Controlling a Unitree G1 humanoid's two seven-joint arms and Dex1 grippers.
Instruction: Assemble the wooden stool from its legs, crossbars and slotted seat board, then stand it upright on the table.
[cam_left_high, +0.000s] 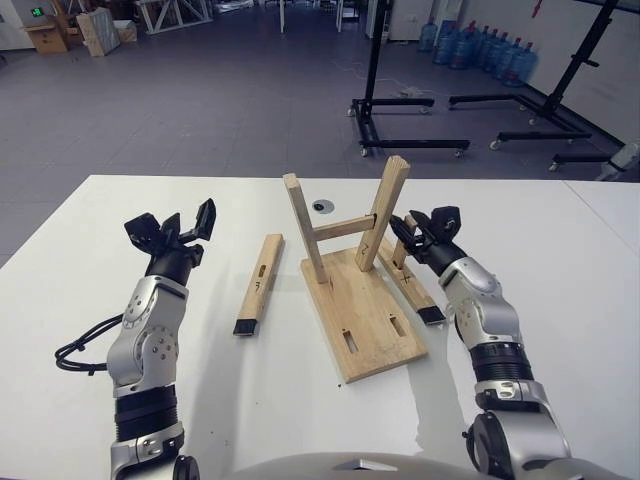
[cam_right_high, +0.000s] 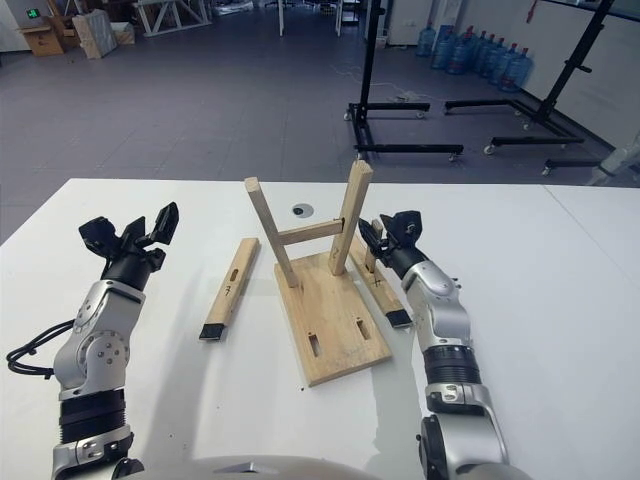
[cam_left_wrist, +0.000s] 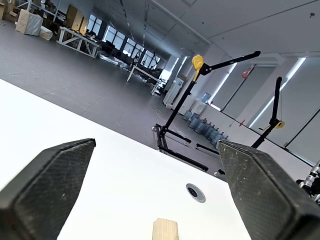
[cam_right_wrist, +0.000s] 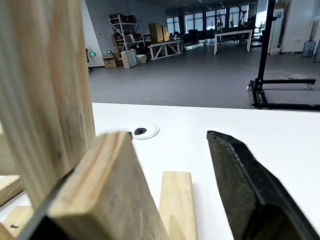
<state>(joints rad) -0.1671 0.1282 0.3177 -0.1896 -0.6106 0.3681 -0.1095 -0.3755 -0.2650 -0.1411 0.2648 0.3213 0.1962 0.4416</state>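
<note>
The slotted seat board (cam_left_high: 368, 318) lies flat on the white table. Two legs (cam_left_high: 304, 228) (cam_left_high: 384, 212) stand in it, joined by a crossbar (cam_left_high: 340, 228). A loose leg (cam_left_high: 258, 284) with a black foot lies left of the board. Another leg (cam_left_high: 416, 287) lies along the board's right side with a short crossbar (cam_left_high: 400, 251) sticking up from it. My right gripper (cam_left_high: 412, 229) is open around that crossbar's top end (cam_right_wrist: 107, 187); one finger (cam_right_wrist: 242, 185) stands well clear of the wood. My left gripper (cam_left_high: 172, 222) hangs open and empty over the table, left of the loose leg.
A round cable hole (cam_left_high: 322, 206) sits in the table behind the stool parts. A black cable (cam_left_high: 80, 350) loops beside my left forearm. Black wheeled stands (cam_left_high: 410, 120) and water bottles (cam_left_high: 480, 45) are on the floor beyond the far table edge.
</note>
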